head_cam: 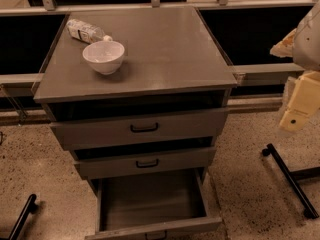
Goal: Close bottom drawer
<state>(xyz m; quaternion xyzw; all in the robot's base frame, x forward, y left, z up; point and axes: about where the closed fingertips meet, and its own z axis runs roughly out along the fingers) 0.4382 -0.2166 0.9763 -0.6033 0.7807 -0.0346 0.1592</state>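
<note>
The bottom drawer (150,199) of the grey cabinet is pulled far out, its deep empty tray showing; its front panel (155,229) with a small black handle sits at the picture's lower edge. The middle drawer (145,163) and the top drawer (140,128) are each slightly out. My gripper (298,106), pale yellow, hangs at the right edge, higher than the cabinet top and well right of the cabinet, apart from all drawers.
A white bowl (103,56) and a lying plastic bottle (86,31) rest on the cabinet top (165,49). Black chair or stand legs lie on the speckled floor at right (290,176) and lower left (22,216). A window ledge runs behind.
</note>
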